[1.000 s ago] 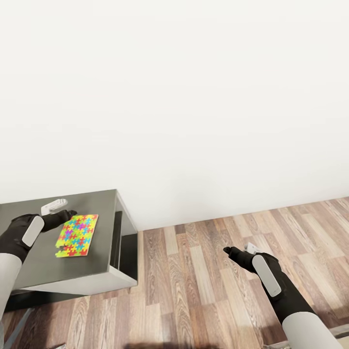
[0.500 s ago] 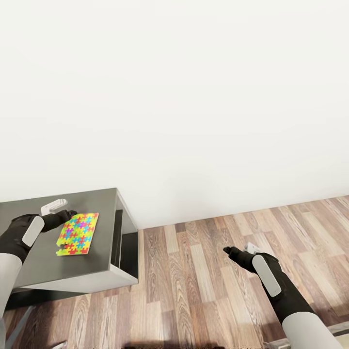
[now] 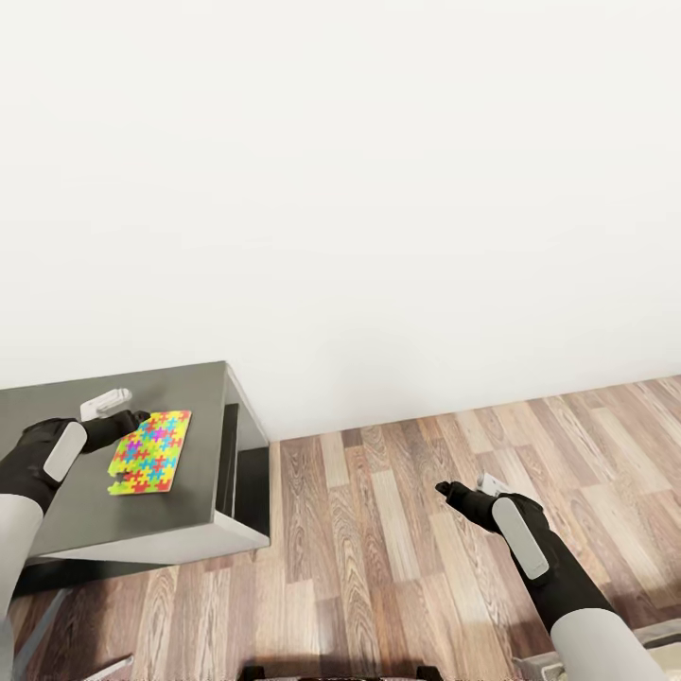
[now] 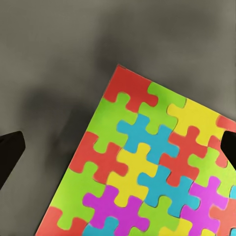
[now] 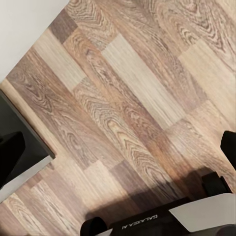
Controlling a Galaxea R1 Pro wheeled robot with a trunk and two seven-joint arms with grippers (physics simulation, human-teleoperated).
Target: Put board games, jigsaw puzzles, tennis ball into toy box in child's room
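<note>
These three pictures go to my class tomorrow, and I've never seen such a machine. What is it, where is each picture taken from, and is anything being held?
It is a simulated two-armed robot. The wide picture comes from its head camera, looking down over both arms. The left gripper hovers at the corner of a colourful jigsaw puzzle lying flat on a grey table. The left wrist camera shows that puzzle close up between open fingers, not gripped. The right gripper hangs open and empty over the wooden floor, which its wrist camera shows.

table [image 3: 189, 511]: jigsaw puzzle [image 3: 149, 451] only obstacle | wood floor [image 3: 397, 530] open | wall [image 3: 378, 189] behind
</note>
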